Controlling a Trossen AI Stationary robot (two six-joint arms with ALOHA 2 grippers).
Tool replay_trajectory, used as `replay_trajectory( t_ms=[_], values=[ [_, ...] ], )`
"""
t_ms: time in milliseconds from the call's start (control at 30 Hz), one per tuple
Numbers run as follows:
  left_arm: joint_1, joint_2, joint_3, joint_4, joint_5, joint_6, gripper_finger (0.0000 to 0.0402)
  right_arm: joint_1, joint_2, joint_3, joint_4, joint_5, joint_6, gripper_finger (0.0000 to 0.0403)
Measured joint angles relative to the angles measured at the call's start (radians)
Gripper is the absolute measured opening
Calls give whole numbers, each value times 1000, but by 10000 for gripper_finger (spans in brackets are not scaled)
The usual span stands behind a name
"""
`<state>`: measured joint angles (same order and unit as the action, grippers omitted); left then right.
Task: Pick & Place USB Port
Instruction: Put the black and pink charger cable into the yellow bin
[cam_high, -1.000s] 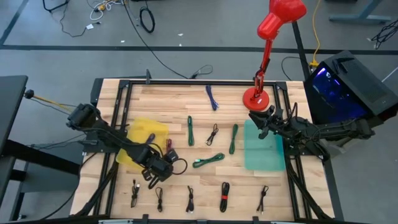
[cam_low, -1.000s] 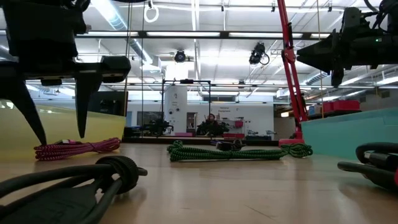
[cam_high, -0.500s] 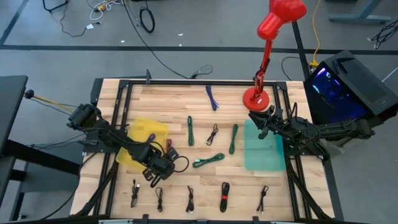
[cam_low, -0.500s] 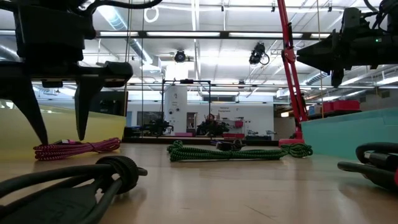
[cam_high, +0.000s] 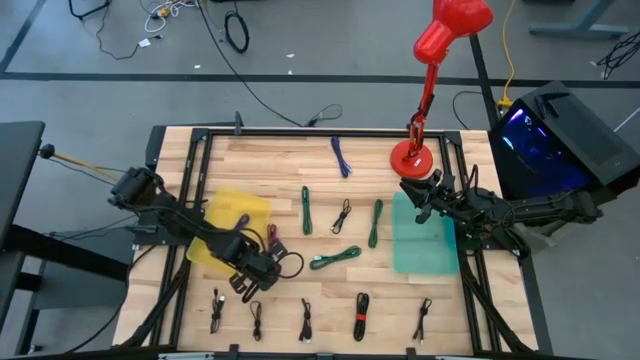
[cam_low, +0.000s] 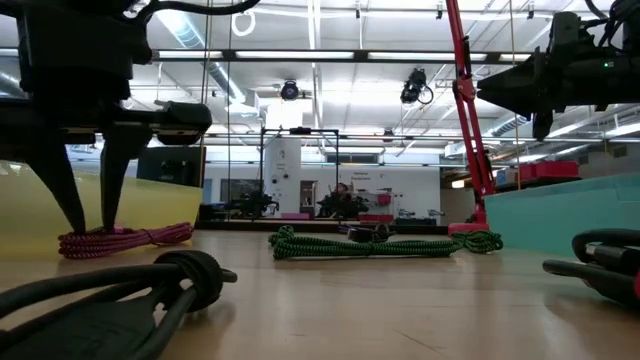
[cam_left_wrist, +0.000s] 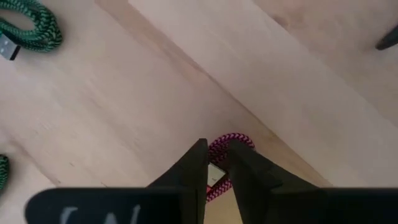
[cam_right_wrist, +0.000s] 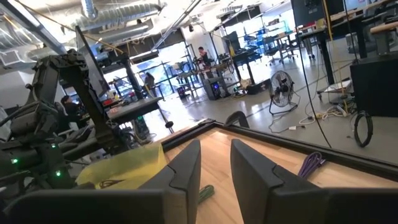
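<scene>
Left gripper (cam_low: 88, 222): fingers narrowed around the pink cable (cam_low: 125, 238) on the worktop (cam_low: 400, 300), tips astride its coil.
Left wrist view: pink cable (cam_left_wrist: 225, 163) shows between the two fingers (cam_left_wrist: 191, 169), a pale plug in the gap.
High view: left gripper (cam_high: 262, 262) just beside the yellow bin (cam_high: 232, 222); cable mostly hidden.
Right gripper (cam_high: 412, 190): over the teal bin (cam_high: 424, 240), fingers slightly apart, holding nothing.

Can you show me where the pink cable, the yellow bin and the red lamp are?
pink cable (cam_low: 125, 239): low view, middle of the coiled bundle on the table.
yellow bin (cam_high: 240, 208): high view, bare part of its floor.
red lamp (cam_high: 410, 158): high view, its round base on the table.
</scene>
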<state>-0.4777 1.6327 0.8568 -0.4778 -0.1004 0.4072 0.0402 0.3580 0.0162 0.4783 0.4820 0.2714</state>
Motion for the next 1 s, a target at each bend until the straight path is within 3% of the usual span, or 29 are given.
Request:
replay_trajectory(
  t_ms=[367, 833, 1000],
  values=[
    [3, 28, 66, -116, -86, 1, 90, 0, 0, 0, 0, 0, 0, 91],
    [11, 22, 39, -87, 9, 14, 89, 0, 0, 0, 0, 0, 0, 91],
    [10, 23, 44, -78, -34, 19, 89, 0, 0, 0, 0, 0, 0, 91]
  ],
)
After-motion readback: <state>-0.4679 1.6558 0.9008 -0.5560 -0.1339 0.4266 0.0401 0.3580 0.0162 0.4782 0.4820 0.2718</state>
